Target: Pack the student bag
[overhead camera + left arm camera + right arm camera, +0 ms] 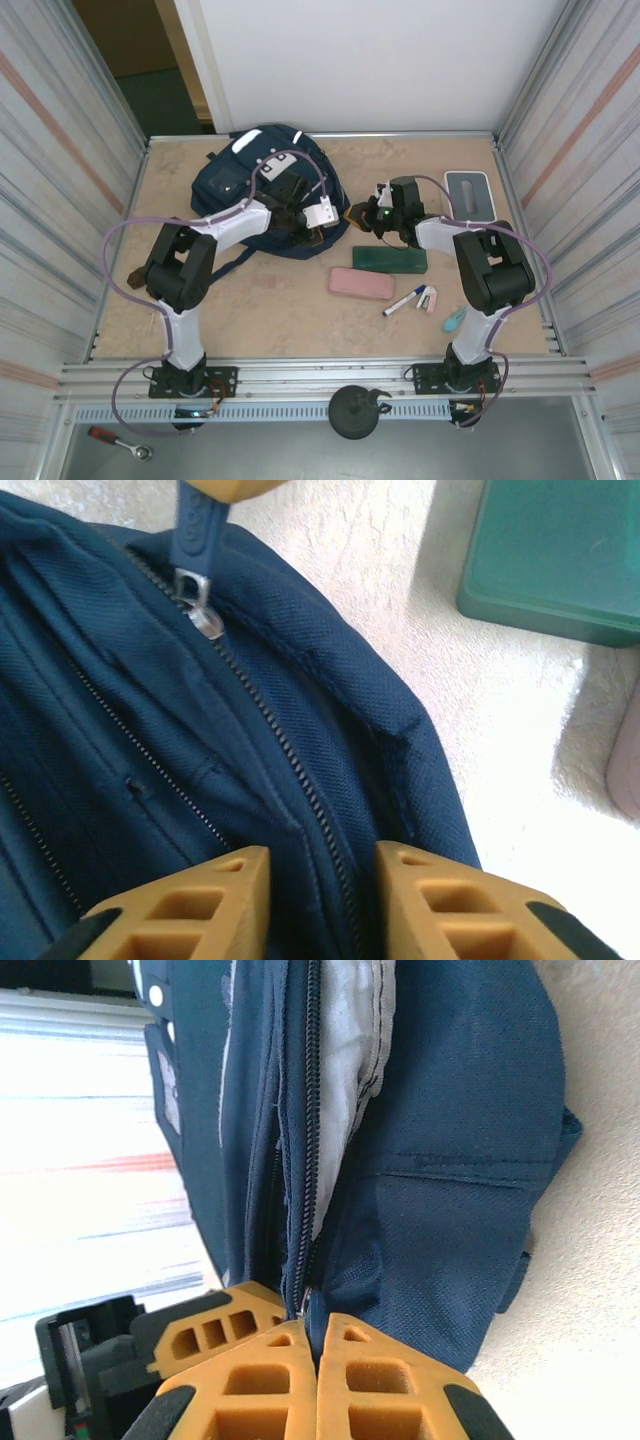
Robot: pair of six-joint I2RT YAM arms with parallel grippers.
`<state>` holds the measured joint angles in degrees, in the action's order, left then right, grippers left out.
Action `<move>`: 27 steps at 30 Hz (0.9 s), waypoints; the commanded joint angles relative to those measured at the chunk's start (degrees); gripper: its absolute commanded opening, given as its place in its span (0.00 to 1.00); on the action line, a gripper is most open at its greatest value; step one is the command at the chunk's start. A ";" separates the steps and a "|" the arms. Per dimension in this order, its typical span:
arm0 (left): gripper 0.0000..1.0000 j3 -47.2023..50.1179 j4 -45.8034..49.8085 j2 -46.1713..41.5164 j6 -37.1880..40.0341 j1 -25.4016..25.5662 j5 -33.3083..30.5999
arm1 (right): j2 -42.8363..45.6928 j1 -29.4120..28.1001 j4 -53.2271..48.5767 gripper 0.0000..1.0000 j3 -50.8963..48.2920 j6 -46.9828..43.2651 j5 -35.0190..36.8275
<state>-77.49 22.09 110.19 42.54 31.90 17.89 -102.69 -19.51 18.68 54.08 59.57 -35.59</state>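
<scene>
Two arms at one large navy-blue fabric backpack point(262, 185), lying a little left of centre on the beige table point(250, 320).

With the left arm bent at the elbow and stretched forward and rightward over the backpack, left gripper point(322, 868) aimed down along the zipper line, orange fingers apart, navy fabric showing in the gap; no telling whether touching. With the right arm folded at its elbow and reaching leftward to the backpack's right edge, right gripper point(317, 1345) pinched tight on the dark blue zipper pull tab point(197, 535). Counted to the right of the backpack: one green rectangular case point(389, 258), one pink oblong case point(361, 283), one blue-and-white marker point(404, 300), one small white-grey box point(467, 192), one small teal object point(455, 318).
</scene>
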 commanded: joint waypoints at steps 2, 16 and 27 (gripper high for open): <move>0.14 -3.29 2.73 1.16 0.96 -0.16 1.46 | 2.25 -0.81 1.42 0.00 -1.56 0.96 -1.10; 0.00 1.02 1.81 -5.55 1.91 -4.98 13.71 | 11.66 -1.52 -17.41 0.29 -3.24 -31.06 3.84; 0.01 2.08 4.01 -7.27 3.25 -6.65 19.79 | 14.18 -7.07 -24.77 0.47 1.44 -59.52 17.04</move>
<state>-75.92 25.12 106.89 44.03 25.80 33.01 -87.83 -27.27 -4.19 53.47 9.23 -20.71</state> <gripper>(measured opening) 0.057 0.468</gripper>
